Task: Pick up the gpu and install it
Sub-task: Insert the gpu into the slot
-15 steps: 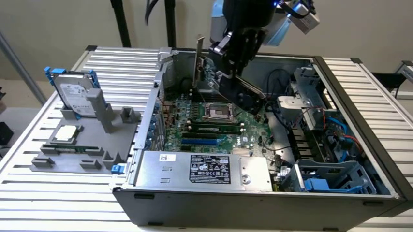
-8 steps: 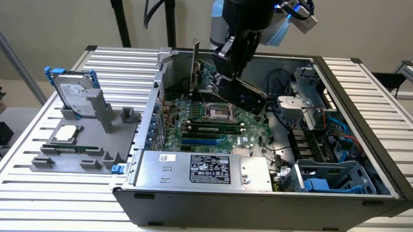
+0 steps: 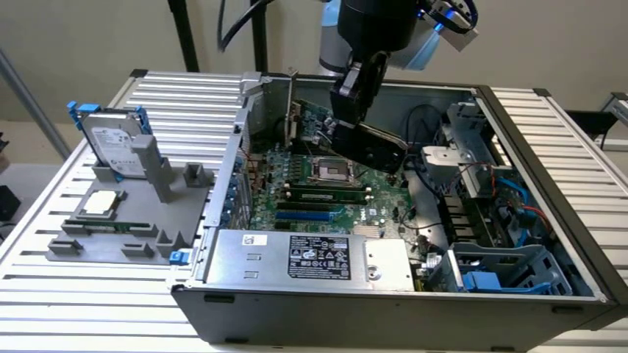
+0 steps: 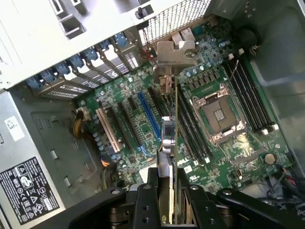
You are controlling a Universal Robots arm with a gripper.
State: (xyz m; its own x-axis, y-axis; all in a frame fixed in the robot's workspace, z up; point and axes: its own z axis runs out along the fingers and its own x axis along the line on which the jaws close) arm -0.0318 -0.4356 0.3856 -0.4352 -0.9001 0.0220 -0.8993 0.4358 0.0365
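Note:
The gpu (image 3: 373, 151) is a black card that hangs tilted inside the open computer case (image 3: 393, 305), above the green motherboard (image 3: 387, 202). My gripper (image 3: 351, 110) is shut on its upper edge. In the wrist view I see the gpu (image 4: 170, 138) edge-on between the black fingers (image 4: 155, 193) of my gripper (image 4: 172, 195), with its silver end bracket (image 4: 175, 53) toward the case's slot covers. Below the card lie the expansion slots, among them a blue slot (image 4: 150, 119), beside the CPU socket (image 4: 221, 114). I cannot tell whether the card touches the board.
A silver hard drive with blue rails (image 3: 113, 143) stands on a grey fixture (image 3: 128, 220) at the exterior view's left, with a CPU chip (image 3: 101, 204) and a memory stick (image 3: 108, 226). The power supply (image 3: 309, 257), drive cage (image 3: 501, 268) and cables (image 3: 515, 202) crowd the case.

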